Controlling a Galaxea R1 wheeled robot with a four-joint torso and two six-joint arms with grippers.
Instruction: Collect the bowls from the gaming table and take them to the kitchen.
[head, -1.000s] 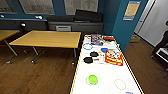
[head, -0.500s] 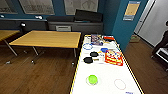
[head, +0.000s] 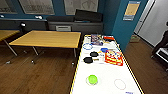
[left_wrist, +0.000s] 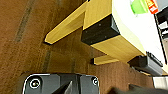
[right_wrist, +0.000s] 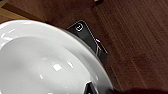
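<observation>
two black bowls (head: 91, 57) sit left of a game box (head: 113, 57) on the gaming table (head: 107, 77); fingers' state unclear.

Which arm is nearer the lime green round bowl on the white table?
Left, likely: its wrist view catches the lime bowl atop the table end. The right wrist faces wood floor and a glossy white round object.
</observation>
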